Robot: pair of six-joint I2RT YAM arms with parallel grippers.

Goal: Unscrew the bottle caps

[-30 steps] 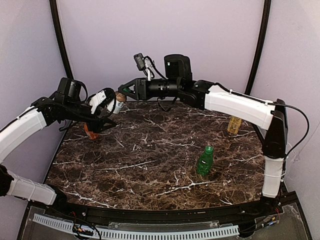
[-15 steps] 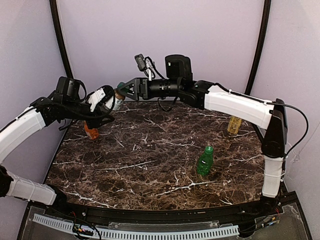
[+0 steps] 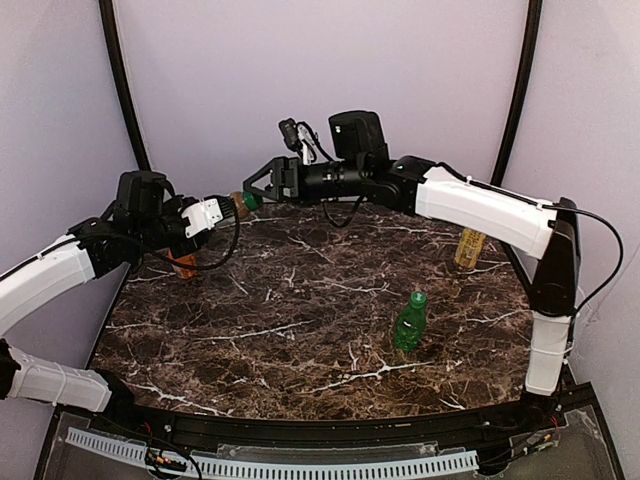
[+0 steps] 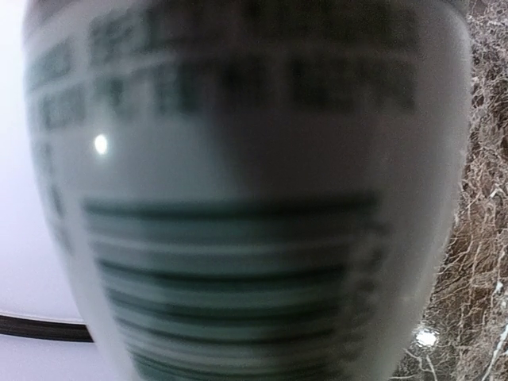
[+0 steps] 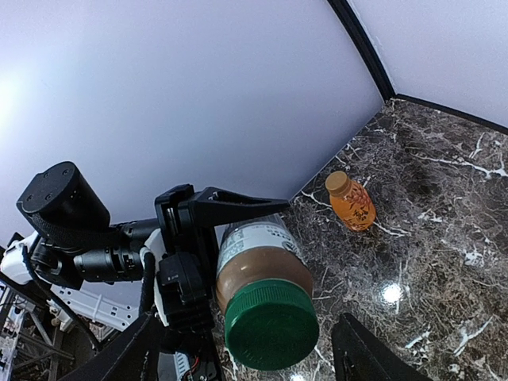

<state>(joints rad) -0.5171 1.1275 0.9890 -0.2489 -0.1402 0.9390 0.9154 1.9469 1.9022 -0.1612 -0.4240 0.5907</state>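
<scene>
My left gripper (image 3: 222,211) is shut on a bottle (image 3: 233,206) of brown liquid with a white label, held up in the air at the back left. The bottle lies almost level, and its label (image 4: 238,198) fills the left wrist view. Its dark green cap (image 3: 247,201) points at my right gripper (image 3: 252,190), which is open. In the right wrist view the cap (image 5: 271,324) sits between the right gripper's (image 5: 250,321) two fingers with a gap on each side. The left gripper's black finger (image 5: 230,205) lies along the bottle (image 5: 258,246).
An orange bottle (image 3: 183,265) with a tan-gold cap (image 5: 337,182) stands on the marble table (image 3: 300,330) under the left arm. A green bottle (image 3: 408,325) with a bright green cap (image 3: 418,298) stands right of centre. A yellow bottle (image 3: 468,250) stands at the back right, its top behind the right arm.
The right jaws have opened off the dark green cap. The left gripper has turned and its jaws have closed tighter on the bottle, which now lies more level.
</scene>
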